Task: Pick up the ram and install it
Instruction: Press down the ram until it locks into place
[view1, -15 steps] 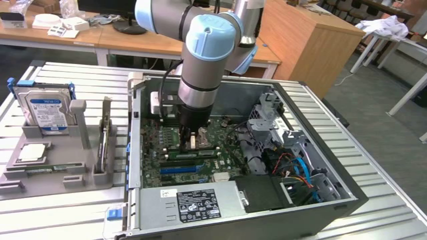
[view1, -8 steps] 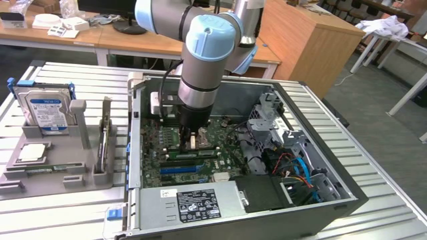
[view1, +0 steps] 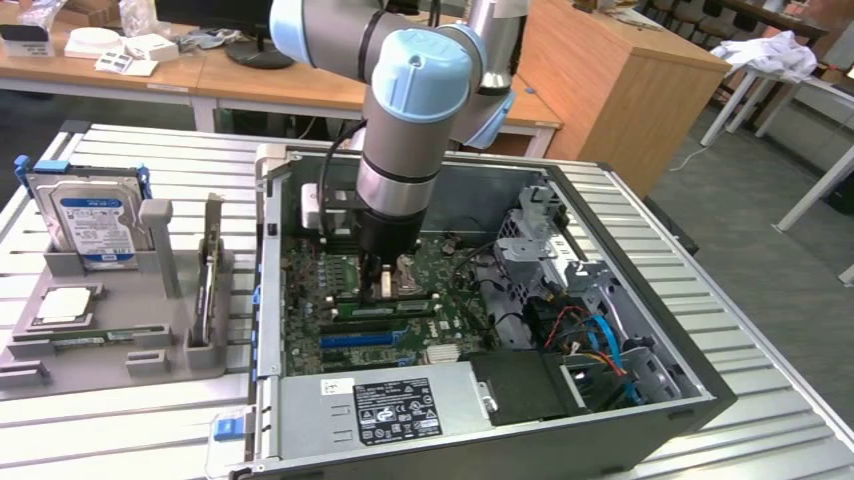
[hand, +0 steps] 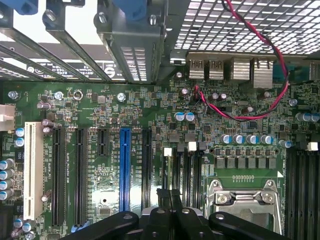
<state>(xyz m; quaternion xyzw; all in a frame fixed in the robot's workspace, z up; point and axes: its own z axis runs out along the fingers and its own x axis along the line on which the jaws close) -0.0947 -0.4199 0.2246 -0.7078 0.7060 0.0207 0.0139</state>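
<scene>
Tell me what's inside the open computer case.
Inside the computer case: a green motherboard with black slots, one blue slot, an empty CPU socket, coloured cables and a power supply. The arm hides part of the board.

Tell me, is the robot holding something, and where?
Hard to be sure: the shut end effector seems to pinch the ram by its thin top edge.

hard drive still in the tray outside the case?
Yes. In the exterior view the hard drive stands upright in the grey tray, beside the open computer case.
</scene>
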